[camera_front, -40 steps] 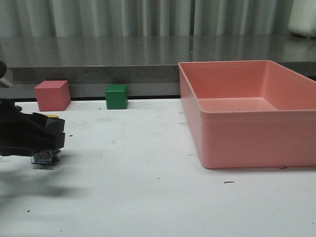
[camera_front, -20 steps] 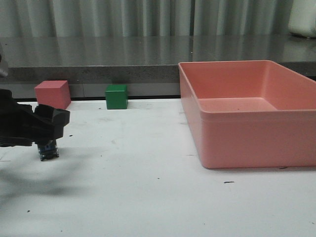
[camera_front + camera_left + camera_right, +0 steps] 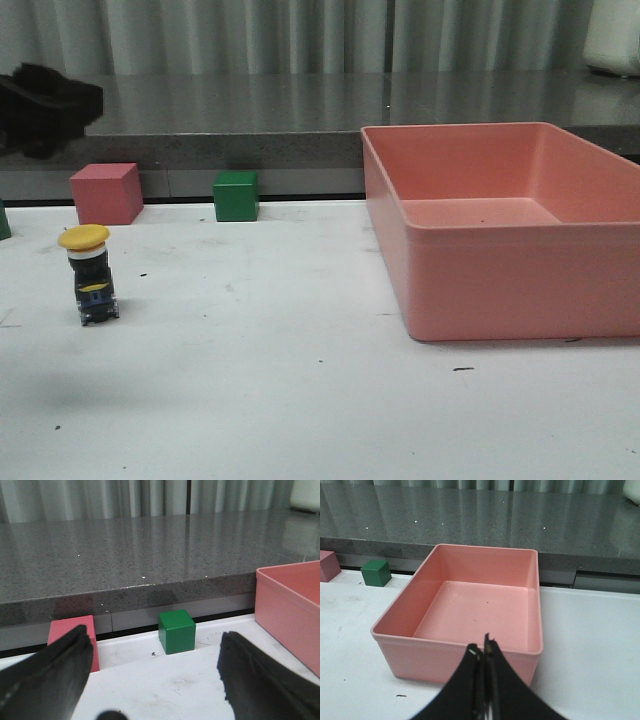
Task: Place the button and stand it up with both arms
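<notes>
The button stands upright on the white table at the left, yellow cap on top, black body and blue-and-black base below. Nothing touches it. My left gripper is a blurred black shape high above it at the far left edge. In the left wrist view my left gripper is open and empty, its fingers wide apart; a dark rounded shape shows at the frame's bottom edge. My right gripper is shut and empty, held in front of the pink bin.
A pink cube and a green cube sit at the table's back edge, also in the left wrist view. The large pink bin fills the right side. A grey counter runs behind.
My left gripper has let go of the button and risen up and to the left. The button now stands alone and upright on the table.
</notes>
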